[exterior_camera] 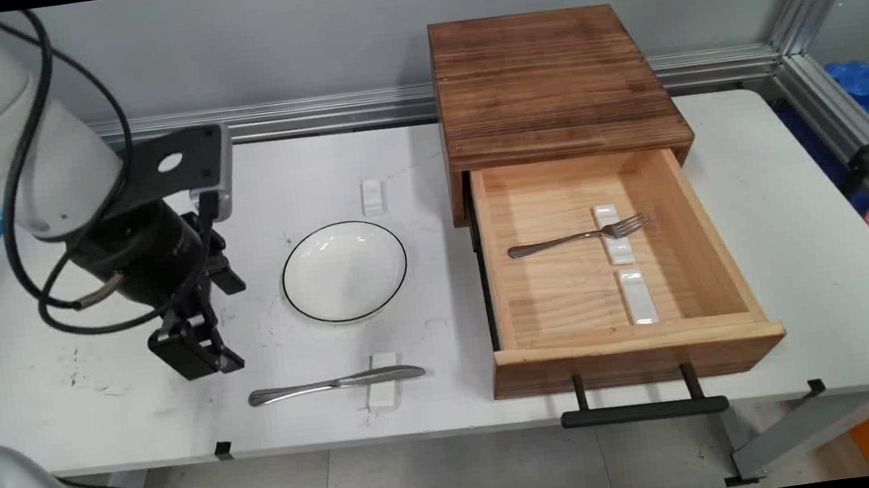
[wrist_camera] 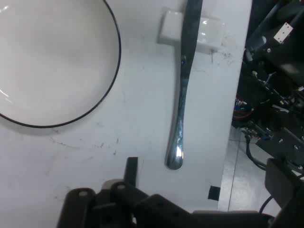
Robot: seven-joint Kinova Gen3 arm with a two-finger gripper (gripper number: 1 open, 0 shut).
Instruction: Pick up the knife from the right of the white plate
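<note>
Hand (exterior_camera: 197,349) finger spread unclear, near knife (wrist_camera: 182,90) on rest (wrist_camera: 191,31), main view alone shows fork (exterior_camera: 577,237) in drawer (exterior_camera: 716,236)

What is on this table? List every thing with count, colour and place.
plate: 1, white with a thin black rim, mid-table, right of the gripper.
knife: 1, silver, near the front edge, lying across a rest.
cutlery rests: 4, white; one under the knife, one behind the plate, two in the drawer.
fork: 1, silver, in the drawer, its tines on the farther rest.
wooden cabinet: 1, dark brown, at the back right of the table.
drawer: 1, pale wood, pulled open, with a black handle.
table: 1, white.
gripper: 1, black, above the table left of the plate, nearest the knife's handle; holds nothing.
</note>
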